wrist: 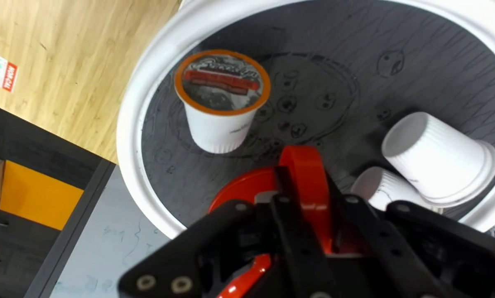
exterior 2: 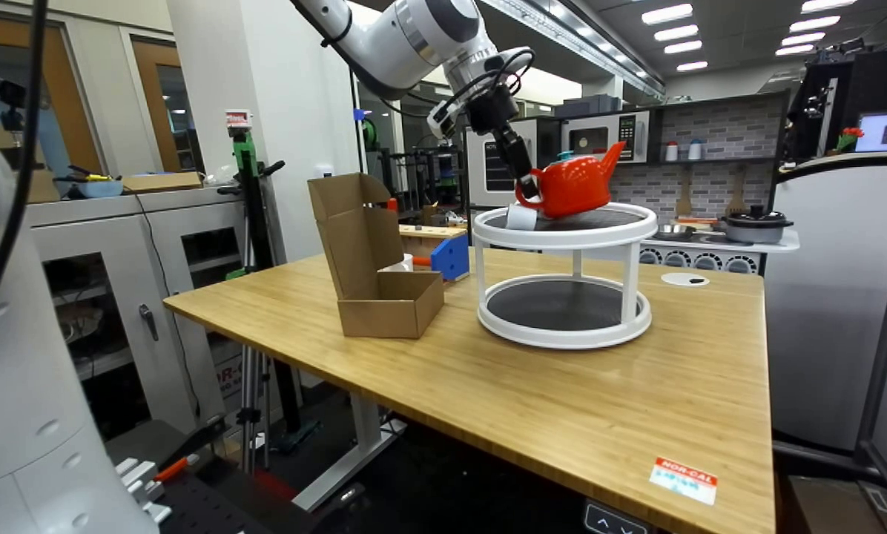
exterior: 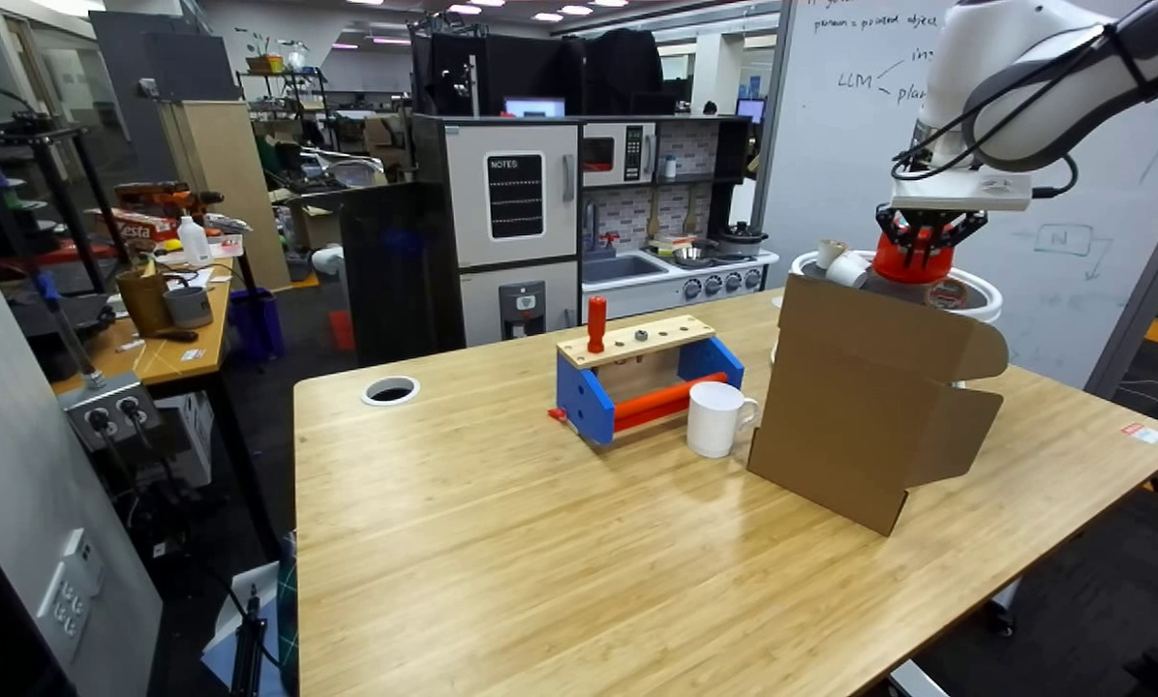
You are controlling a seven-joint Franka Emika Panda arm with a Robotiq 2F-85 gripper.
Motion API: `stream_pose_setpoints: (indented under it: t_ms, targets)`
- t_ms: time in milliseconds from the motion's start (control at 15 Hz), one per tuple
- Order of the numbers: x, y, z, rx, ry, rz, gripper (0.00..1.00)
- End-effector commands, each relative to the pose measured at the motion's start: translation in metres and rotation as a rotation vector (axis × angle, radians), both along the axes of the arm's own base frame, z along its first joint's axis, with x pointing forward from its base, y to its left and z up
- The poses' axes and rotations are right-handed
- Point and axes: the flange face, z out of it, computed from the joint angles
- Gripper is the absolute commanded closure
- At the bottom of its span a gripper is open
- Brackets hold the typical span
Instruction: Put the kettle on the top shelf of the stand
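Red kettle (exterior 2: 575,185), handle (wrist: 304,170) clamped in the gripper (exterior 2: 530,188), tilted over the top shelf (exterior 2: 599,220) of a white two-tier stand (exterior 2: 564,340).

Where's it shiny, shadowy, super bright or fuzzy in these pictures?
In the wrist view, pale glints on the red kettle's handle and a dark shadow beside a tipped white coffee pod on the stand's top shelf; in an exterior view, ceiling lights glowing bright white, and blue marks on the NOR-CAL sticker too fuzzy to read.
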Motion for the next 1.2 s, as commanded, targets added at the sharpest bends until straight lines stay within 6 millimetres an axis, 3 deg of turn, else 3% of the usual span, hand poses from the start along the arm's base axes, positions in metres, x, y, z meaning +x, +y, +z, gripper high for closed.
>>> stream_pose_setpoints:
  t_ms: [0, 533, 600, 1133]
  targets:
    - [0.0037, -0.0037, -0.0025, -0.023, 0.026, -0.035, 0.96]
    - [-0.0025, -0.0095, -0.0078, 0.002, 0.029, -0.036, 0.96]
    - [-0.0025, -0.0086, -0.0081, 0.003, 0.029, -0.035, 0.84]
    - [-0.0029, -0.0086, -0.0090, 0.003, 0.031, -0.035, 0.84]
